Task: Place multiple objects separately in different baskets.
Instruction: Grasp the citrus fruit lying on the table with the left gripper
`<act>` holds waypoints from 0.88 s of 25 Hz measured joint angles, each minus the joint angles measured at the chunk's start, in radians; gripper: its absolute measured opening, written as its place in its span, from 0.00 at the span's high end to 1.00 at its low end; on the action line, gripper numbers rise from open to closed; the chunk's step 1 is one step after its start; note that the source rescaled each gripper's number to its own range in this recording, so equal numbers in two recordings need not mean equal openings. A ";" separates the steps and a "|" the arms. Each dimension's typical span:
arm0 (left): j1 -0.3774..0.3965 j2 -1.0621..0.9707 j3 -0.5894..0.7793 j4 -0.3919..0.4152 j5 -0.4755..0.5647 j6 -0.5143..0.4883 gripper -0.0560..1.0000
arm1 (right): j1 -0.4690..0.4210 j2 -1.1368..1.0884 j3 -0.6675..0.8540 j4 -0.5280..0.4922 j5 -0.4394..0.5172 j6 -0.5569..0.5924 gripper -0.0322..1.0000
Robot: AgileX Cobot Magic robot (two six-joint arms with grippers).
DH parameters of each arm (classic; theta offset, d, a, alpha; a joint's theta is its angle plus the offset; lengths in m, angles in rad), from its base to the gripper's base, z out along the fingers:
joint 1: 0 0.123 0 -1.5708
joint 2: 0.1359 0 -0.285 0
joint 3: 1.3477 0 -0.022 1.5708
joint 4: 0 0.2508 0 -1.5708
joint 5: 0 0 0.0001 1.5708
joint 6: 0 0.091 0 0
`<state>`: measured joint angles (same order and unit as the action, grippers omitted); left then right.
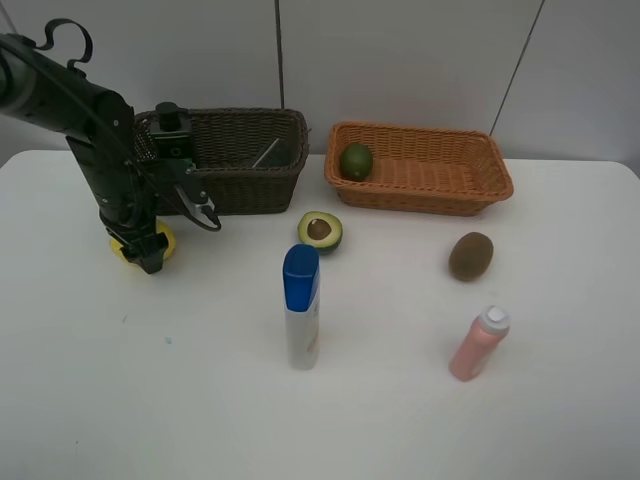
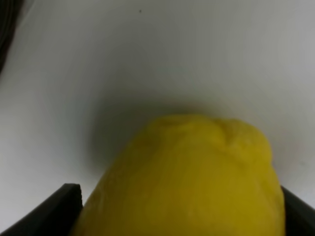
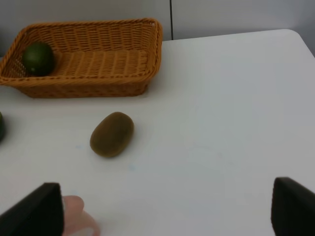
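My left gripper (image 1: 145,250) is down on the table in front of the dark brown basket (image 1: 250,190), shut on the yellow bell pepper. In the left wrist view the bell pepper fills the gap between both fingers. The green avocado (image 1: 356,161) lies in the orange-tan basket (image 1: 430,190). The halved avocado (image 1: 320,231), brown kiwi (image 1: 470,255), blue-capped white bottle (image 1: 301,310) and pink bottle (image 1: 478,345) are on the table. My right gripper (image 3: 167,211) is open and empty, out of the high view, near the kiwi (image 3: 112,134) and the pink bottle (image 3: 76,219).
The dark brown basket holds a thin grey item (image 1: 268,152) that I cannot make out. The pump bottle and eraser block are not in view. The right wrist view shows the orange-tan basket (image 3: 88,88) with the avocado (image 3: 38,58) in its corner.
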<state>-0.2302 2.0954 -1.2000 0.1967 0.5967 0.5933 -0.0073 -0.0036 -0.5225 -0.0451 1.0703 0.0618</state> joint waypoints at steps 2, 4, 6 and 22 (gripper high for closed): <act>0.000 0.000 -0.001 -0.020 0.018 0.000 0.18 | 0.000 0.000 0.000 0.000 0.000 0.000 0.00; 0.002 0.001 -0.003 -0.034 0.024 -0.003 0.19 | 0.000 0.000 0.000 0.000 0.000 0.000 0.00; 0.002 0.001 -0.003 -0.050 0.027 -0.013 0.19 | 0.000 0.000 0.000 0.000 0.000 0.000 0.00; 0.001 -0.093 -0.081 -0.364 0.156 -0.035 0.19 | 0.000 0.000 0.000 0.000 0.000 0.000 0.00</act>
<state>-0.2295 2.0020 -1.2814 -0.1671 0.7528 0.5583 -0.0073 -0.0036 -0.5225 -0.0451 1.0703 0.0618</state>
